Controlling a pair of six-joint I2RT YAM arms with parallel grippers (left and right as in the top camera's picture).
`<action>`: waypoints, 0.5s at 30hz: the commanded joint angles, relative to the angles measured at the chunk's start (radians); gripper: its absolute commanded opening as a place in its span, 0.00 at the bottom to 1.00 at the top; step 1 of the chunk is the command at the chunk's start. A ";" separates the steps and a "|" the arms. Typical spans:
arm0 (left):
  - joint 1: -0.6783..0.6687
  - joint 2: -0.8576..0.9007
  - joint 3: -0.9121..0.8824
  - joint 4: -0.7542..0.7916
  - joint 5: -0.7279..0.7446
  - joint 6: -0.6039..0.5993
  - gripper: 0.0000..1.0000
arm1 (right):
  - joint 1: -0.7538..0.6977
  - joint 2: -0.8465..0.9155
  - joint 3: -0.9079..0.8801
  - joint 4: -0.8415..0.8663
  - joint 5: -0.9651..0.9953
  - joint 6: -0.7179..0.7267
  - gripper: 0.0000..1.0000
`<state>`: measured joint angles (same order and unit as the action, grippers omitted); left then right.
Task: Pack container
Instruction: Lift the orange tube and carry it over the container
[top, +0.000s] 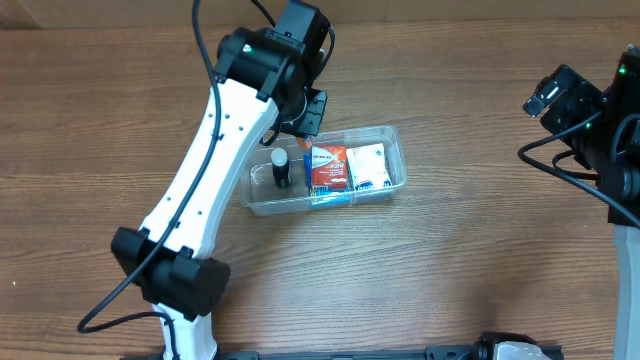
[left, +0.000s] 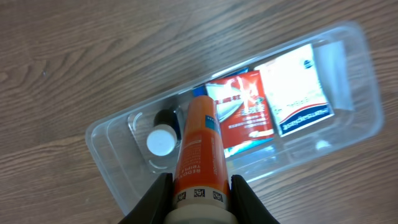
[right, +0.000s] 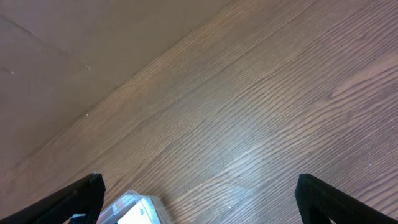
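Observation:
The clear plastic container (top: 395, 140) lies at the table's middle; it also shows in the left wrist view (left: 364, 74). In it lie a red-and-white packet (top: 327, 166), a white-and-blue packet (top: 368, 165) and a small dark bottle with a white cap (top: 280, 168). My left gripper (left: 199, 196) is shut on an orange tube (left: 199, 152) and holds it over the container's left part, its tip above the bottle (left: 161, 142) and the red packet (left: 245, 112). My right gripper (right: 199, 199) is open and empty at the far right, a corner of the container (right: 134, 208) at its lower left.
The wooden table (top: 450, 260) spreads all around the container. The left arm's base (top: 175, 280) stands at the front left. The right arm (top: 600, 130) stands at the right edge.

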<state>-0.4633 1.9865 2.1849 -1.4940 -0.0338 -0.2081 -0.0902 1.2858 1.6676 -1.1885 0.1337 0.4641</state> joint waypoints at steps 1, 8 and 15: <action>-0.001 0.056 0.002 -0.008 -0.029 0.029 0.04 | -0.003 0.001 0.005 0.008 -0.004 0.000 1.00; -0.001 0.127 0.001 -0.015 -0.029 0.029 0.05 | -0.003 0.001 0.005 0.008 -0.004 0.000 1.00; -0.001 0.169 -0.002 -0.017 -0.046 0.029 0.04 | -0.003 0.001 0.005 0.008 -0.004 0.000 1.00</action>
<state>-0.4633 2.1384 2.1845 -1.5055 -0.0471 -0.2012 -0.0902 1.2858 1.6676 -1.1881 0.1337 0.4637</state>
